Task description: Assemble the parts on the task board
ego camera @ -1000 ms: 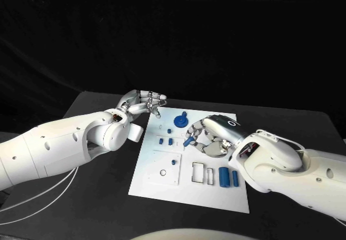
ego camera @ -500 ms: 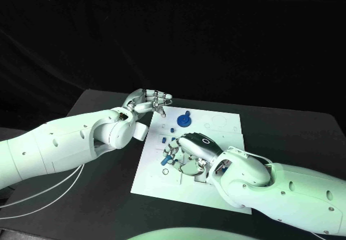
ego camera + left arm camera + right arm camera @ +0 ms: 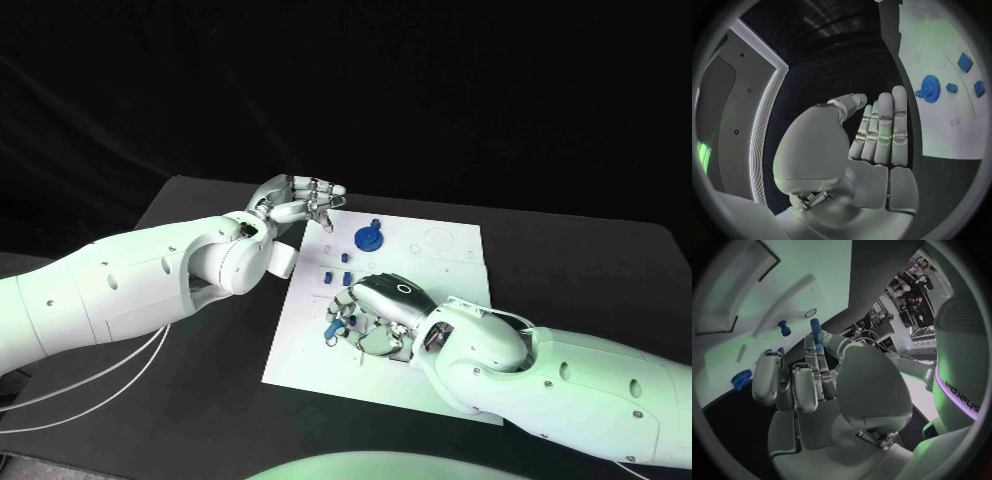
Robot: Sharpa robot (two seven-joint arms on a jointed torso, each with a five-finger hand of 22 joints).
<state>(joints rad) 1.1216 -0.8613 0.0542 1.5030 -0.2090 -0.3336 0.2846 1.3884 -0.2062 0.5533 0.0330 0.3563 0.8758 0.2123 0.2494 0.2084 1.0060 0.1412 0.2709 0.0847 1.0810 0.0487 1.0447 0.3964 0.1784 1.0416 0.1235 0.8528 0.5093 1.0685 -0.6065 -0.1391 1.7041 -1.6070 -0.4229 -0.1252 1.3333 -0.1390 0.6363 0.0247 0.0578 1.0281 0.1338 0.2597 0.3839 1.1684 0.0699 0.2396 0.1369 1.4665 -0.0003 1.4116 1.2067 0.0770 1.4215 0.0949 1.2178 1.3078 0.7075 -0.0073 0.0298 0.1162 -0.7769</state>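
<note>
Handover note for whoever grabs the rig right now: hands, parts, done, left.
Right hand: over the task board, pinching a blue peg between thumb and finger, above the board near a round hole.
Left hand: off the board's far left corner, holds nothing, fingers straight and together in its wrist view.
Parts: blue gear at the board's far end; small blue pieces in the middle; another short blue peg on the board.
Done: peg picked up.
Left: seat it, probably in that hole, then the remaining parts.
</note>
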